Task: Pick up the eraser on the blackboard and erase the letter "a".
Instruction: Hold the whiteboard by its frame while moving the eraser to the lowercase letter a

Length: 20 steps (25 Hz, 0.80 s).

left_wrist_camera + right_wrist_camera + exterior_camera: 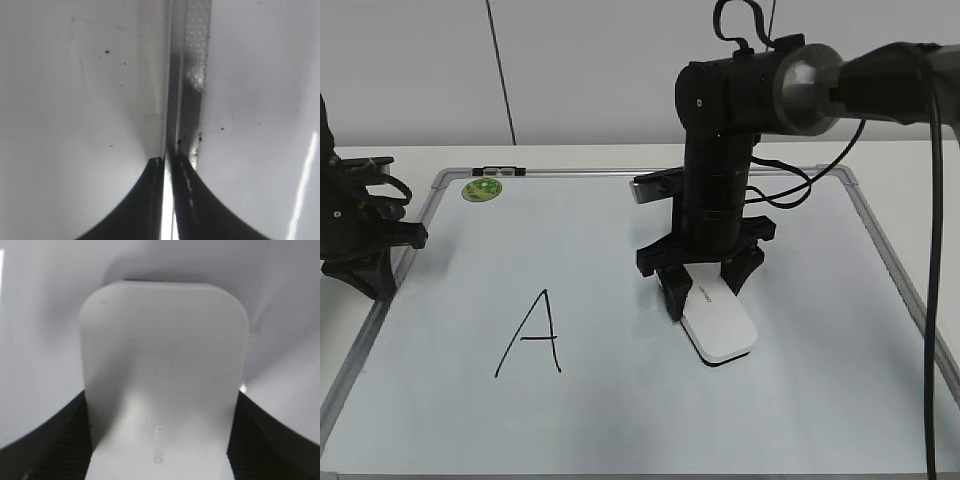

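**Right gripper clamped on the eraser over the blackboard**

The right gripper (708,283) is shown lowered onto the blackboard (620,420), its two black fingers (45,440) pressed against the long sides of the eraser (718,325). In the right wrist view, the eraser (162,375) is seen filling the space between the fingers, with faint grey lettering on its top near the gripper; its far, rounded end projects beyond the fingertips. A dark underside is visible along the eraser's lower edge, resting on or just above the board; contact cannot be confirmed. A large capital "A" (532,335) is drawn well to the left of the right gripper. The letter "a" can be made out in the exterior high view. The left gripper (167,200) is shown with its fingers drawn together, positioned above the blackboard's metal frame (190,80) at the left edge. A round green magnet (481,188) lies at the far left corner, beyond the left gripper. The blackboard is carried by a white table (400,160).
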Tool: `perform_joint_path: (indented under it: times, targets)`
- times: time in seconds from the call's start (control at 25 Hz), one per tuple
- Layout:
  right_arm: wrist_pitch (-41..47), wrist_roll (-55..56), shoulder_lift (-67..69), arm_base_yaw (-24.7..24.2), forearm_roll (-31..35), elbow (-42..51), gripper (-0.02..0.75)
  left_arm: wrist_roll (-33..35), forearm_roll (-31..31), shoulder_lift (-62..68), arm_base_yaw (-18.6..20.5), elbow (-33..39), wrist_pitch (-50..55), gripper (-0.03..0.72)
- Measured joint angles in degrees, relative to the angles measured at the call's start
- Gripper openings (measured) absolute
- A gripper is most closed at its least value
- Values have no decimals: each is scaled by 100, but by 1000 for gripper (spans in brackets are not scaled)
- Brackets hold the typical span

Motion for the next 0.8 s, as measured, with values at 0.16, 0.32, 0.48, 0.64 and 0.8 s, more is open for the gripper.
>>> perform_joint_path:
  times: [0.16,0.32,0.48,0.64,0.8]
  targets:
    - [0,-14,4,11,-4,-7,532,0,0,0,0,0,0,29]
    - [0,64,13,-53,-59,-7,532,10,-11,0,0,0,0,29]
    - [0,117,13,-275,129,-12,532,4,-21,0,0,0,0,29]
    - [0,176,13,-486,334,-12,532,4,-32,0,0,0,0,29]
    - [0,221,13,-697,359,-12,532,13,-32,0,0,0,0,29]
